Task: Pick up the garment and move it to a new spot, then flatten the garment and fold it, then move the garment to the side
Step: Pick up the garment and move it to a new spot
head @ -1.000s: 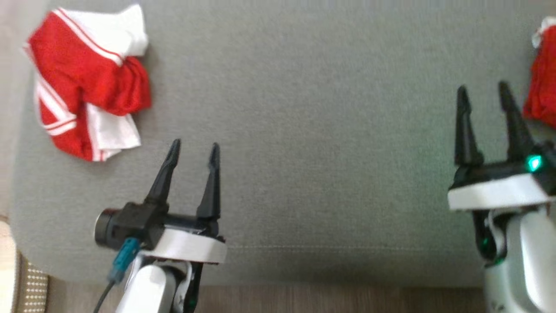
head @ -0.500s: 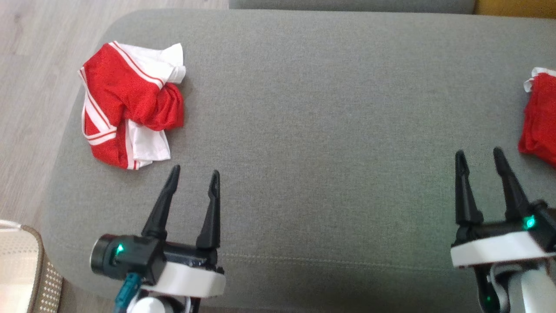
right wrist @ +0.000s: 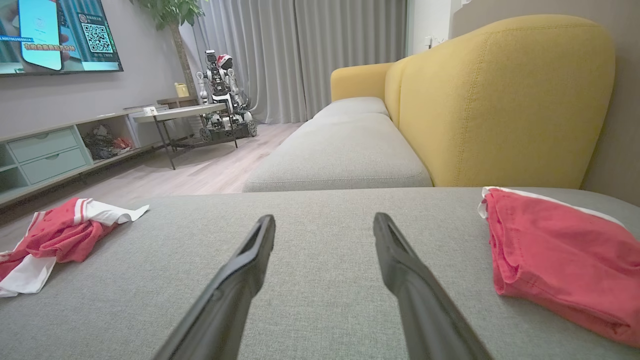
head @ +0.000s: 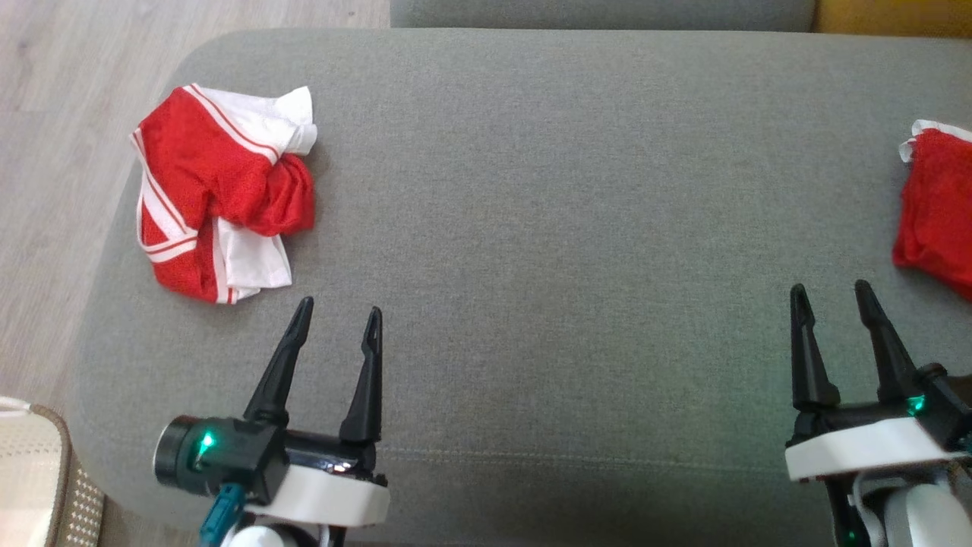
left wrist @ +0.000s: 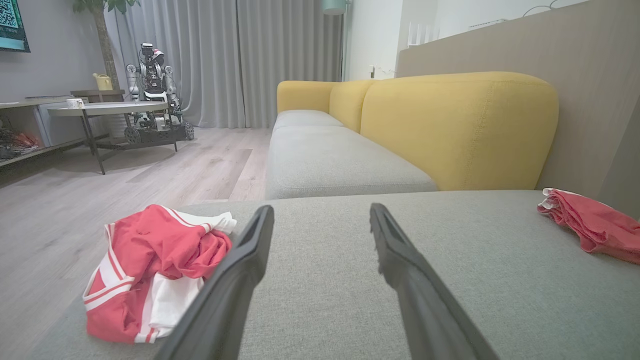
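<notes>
A crumpled red garment with white stripes and white panels (head: 220, 190) lies on the far left of the grey sofa seat (head: 577, 228), close to its left edge; the left wrist view has the same garment (left wrist: 150, 270) at lower left, and the right wrist view has it (right wrist: 60, 235) at far left. My left gripper (head: 338, 315) hovers open just below and right of it, nothing between its fingers. My right gripper (head: 829, 290) is open over the seat's right side. A folded red garment (head: 938, 220) lies beside it at the right edge, also seen as a folded pile (right wrist: 555, 260).
Wooden floor (head: 53, 114) runs along the seat's left edge. A woven basket (head: 34, 471) stands at the lower left. A yellow sofa back (left wrist: 450, 125) and another grey seat (left wrist: 330, 160) lie beyond. A table (left wrist: 105, 112) and another robot (left wrist: 152, 95) stand across the room.
The head camera has tilted, so the whole picture shifted and the seat's far edge and floor came into view. Both grippers stay open; the garments lie where they were.
</notes>
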Robot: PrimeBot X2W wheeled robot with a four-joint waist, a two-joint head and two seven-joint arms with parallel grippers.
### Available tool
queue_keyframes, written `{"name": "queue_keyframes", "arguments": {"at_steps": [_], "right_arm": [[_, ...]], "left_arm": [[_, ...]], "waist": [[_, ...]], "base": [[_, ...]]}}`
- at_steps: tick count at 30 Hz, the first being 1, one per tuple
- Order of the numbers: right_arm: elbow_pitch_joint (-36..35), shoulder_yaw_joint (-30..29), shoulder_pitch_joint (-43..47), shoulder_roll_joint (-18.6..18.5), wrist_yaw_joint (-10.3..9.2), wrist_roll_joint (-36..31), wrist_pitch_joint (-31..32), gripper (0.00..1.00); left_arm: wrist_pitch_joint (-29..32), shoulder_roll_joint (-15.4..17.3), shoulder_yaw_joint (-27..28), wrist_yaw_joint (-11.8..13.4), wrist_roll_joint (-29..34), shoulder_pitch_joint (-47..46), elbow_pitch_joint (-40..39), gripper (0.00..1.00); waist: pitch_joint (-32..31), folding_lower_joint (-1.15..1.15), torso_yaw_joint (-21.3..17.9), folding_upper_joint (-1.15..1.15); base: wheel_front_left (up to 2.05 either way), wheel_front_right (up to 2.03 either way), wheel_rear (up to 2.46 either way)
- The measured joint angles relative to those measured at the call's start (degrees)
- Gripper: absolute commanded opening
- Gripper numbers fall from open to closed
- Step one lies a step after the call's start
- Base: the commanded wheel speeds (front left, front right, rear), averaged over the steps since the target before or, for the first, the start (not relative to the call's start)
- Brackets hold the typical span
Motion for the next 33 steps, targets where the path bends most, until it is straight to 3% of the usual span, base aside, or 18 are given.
{"name": "queue_keyframes", "arguments": {"at_steps": [14, 33], "right_arm": [[-0.3, -0.8, 0.0, 0.1, 0.00, -0.5, 0.0, 1.00], [-1.4, 2.1, 0.1, 0.1, 0.00, -2.0, 0.0, 1.00]], "left_arm": [[0.0, 0.0, -0.2, 1.3, 0.0, -0.1, -0.4, 1.00], [0.0, 0.0, 0.3, 4.3, -2.2, 0.1, -0.8, 1.00]], "waist": [[0.4, 0.00, 2.7, 0.00], [1.1, 0.00, 17.1, 0.00]], "base": [[0.00, 0.00, 0.00], [0.00, 0.00, 0.00]]}}
